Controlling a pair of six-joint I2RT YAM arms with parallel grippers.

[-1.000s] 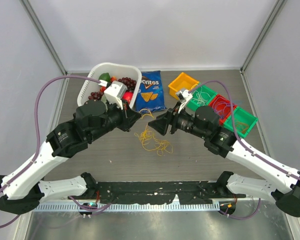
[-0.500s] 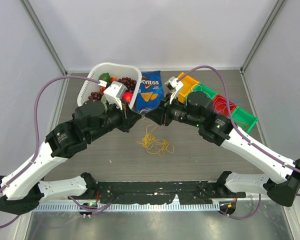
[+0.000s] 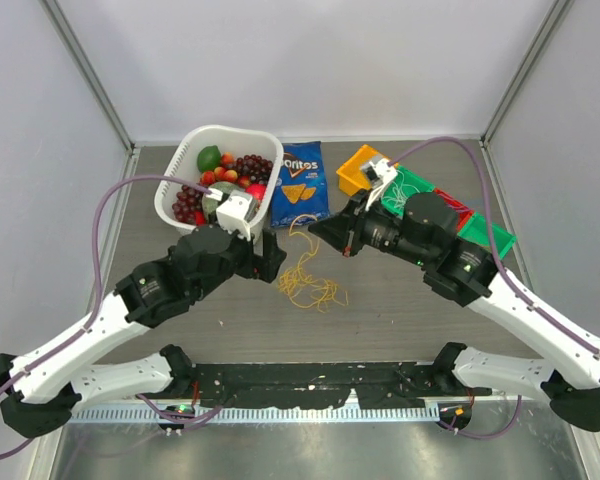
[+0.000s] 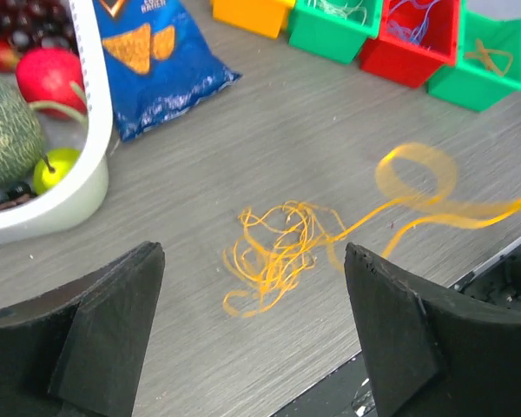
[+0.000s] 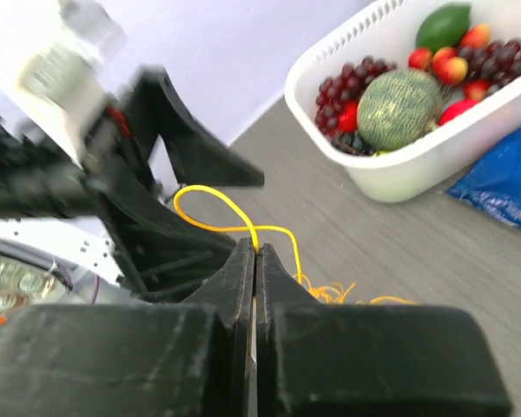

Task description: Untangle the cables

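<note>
Mid-table, cables (image 3: pixel 310 287) heaped; strand (image 5: pixel 204 188) slants up into clamped right claw (image 3: pixel 318 229); left claw (image 4: pixel 252 257) wide.

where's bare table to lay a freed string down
bare wood lies between the yellow cable pile and the black base rail, and right of the pile up to the right arm. crowded along the back: fruit basket, chip bag, coloured bins.

The raised yellow cable (image 4: pixel 414 153) is blurred in the left wrist view and runs off its right edge. In the right wrist view the left arm (image 5: pixel 69 165) is blurred, the basket (image 5: pixel 399 178) cropped.
</note>
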